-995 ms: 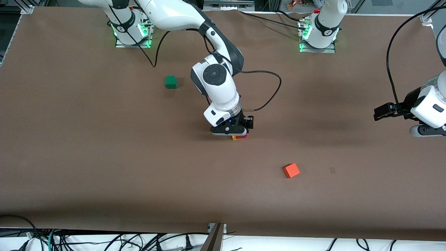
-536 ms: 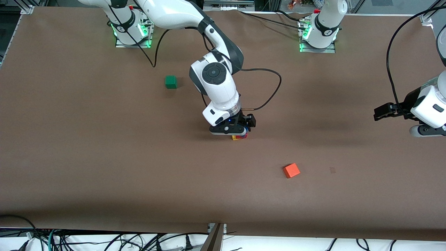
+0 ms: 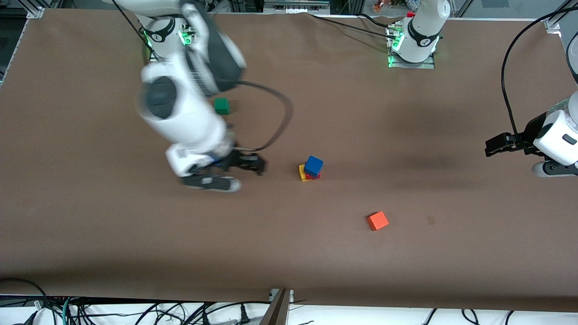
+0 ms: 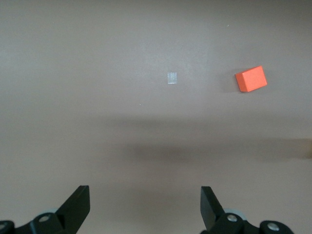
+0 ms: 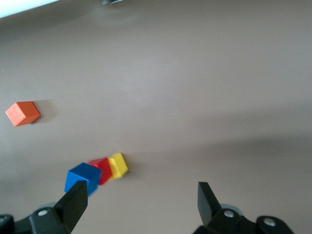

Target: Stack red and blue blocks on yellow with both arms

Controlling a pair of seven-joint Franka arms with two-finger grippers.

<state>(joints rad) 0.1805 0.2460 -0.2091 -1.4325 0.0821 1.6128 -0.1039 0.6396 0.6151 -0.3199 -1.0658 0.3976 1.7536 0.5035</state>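
A three-cube stack stands near the middle of the brown table (image 3: 406,253): the small matte bright yellow cube (image 3: 301,172) sits on the table, the deep red matte cube (image 3: 314,176) rests on it, and the bright blue matte cube (image 3: 313,165) sits on top. The cubes are not squared up with each other (the blue one is turned and shifted toward the left arm's end, so a yellow strip shows on the side toward the right arm's end).

The right gripper (image 3: 226,174) hangs over bare table beside the stack, toward the right arm's end, clear of the cubes. Its jaws stand spread wide with nothing between them; in the right wrist view the black fingers (image 5: 73,202) frame bare table with the stack just off to one side.

The left gripper (image 3: 494,146) waits over the left arm's end of the table, well apart from the stack, its jaws likewise apart and empty.

A lighter orange matte cube (image 3: 377,221) lies nearer to the front camera than the stack. A green matte cube (image 3: 221,106) lies farther from that camera, close by the right arm.
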